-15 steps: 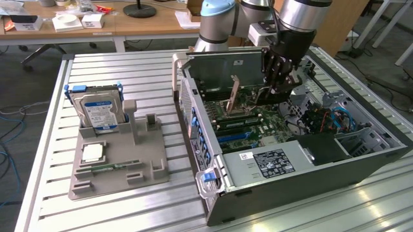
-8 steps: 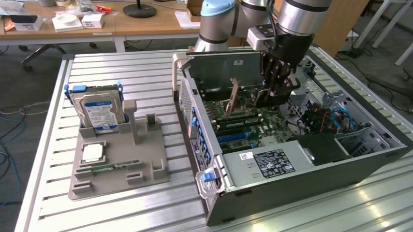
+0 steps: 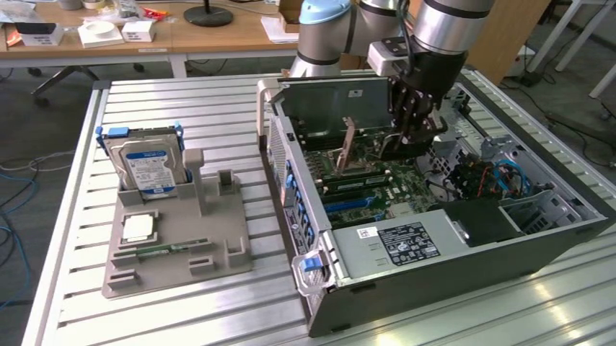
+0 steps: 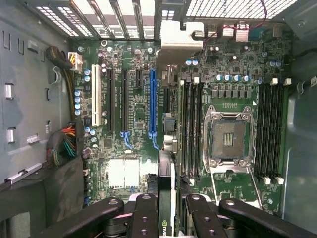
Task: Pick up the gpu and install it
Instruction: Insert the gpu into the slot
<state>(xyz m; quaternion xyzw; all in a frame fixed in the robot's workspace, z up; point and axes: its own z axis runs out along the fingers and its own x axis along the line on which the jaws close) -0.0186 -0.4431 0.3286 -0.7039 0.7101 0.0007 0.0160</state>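
My gripper [image 3: 416, 137] hangs inside the open computer case [image 3: 539, 252], low over the green motherboard [image 3: 385, 180]. In the wrist view its black fingers [image 4: 143, 208] are shut on the gpu [image 4: 166, 188], a thin dark card seen edge-on with a green logo near the grip. The card hangs above the board, close beside the long blue slot [image 4: 152, 99] and apart from it. Black expansion slots [image 4: 119, 99] and a white slot [image 4: 95, 94] lie alongside. How far the card's lower edge is from the board is hidden.
The open processor socket [image 4: 228, 139] and memory slots [image 4: 190, 129] flank the card. Cable bundles [image 4: 62, 146], the power supply [image 3: 394, 241] and the case walls crowd around. Outside, a grey fixture [image 3: 178, 252] holds a blue-labelled hard drive [image 3: 146, 169] and a memory stick [image 3: 164, 250].
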